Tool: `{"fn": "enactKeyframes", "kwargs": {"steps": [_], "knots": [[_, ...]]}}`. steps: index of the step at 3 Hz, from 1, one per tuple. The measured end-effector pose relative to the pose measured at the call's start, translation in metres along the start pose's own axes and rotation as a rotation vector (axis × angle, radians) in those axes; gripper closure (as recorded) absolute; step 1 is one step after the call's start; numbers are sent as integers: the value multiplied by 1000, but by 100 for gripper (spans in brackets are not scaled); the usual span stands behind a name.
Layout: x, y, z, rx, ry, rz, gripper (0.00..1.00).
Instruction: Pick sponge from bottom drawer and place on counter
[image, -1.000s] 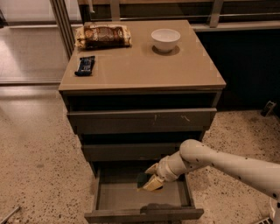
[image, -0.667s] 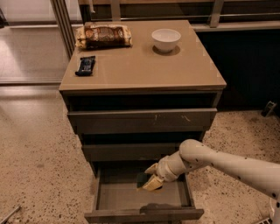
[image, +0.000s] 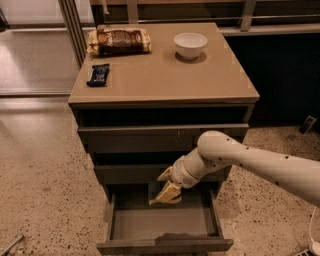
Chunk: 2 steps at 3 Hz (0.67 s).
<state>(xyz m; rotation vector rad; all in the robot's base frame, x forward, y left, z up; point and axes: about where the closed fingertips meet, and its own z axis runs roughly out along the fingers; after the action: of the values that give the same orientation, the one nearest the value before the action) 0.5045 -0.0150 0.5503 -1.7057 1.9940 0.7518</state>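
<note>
The bottom drawer (image: 135, 225) is pulled open under the two upper drawers. My gripper (image: 165, 187) reaches over it from the right, with the tan fingers (image: 169, 194) pointing left. A small dark green sponge (image: 154, 189) shows between the fingers, held well above the drawer floor. The rest of the drawer floor looks bare. The tan counter (image: 165, 75) tops the cabinet, well above the gripper.
On the counter lie a dark blue snack bar (image: 98, 74) at the left, a brown chip bag (image: 119, 41) at the back left and a white bowl (image: 190, 45) at the back. The gripper partly covers the middle drawer front (image: 130, 174). Speckled floor surrounds the cabinet.
My gripper has risen clearly and shifted a little left above the bottom drawer, with the sponge in it. Nothing on the counter has moved.
</note>
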Motion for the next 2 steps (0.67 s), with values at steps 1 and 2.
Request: {"fn": "enactKeyframes", "kwargs": {"steps": [1, 2], "knots": [[-93, 4, -56, 24, 54, -108, 100], [-115, 9, -78, 44, 74, -145, 100]]}}
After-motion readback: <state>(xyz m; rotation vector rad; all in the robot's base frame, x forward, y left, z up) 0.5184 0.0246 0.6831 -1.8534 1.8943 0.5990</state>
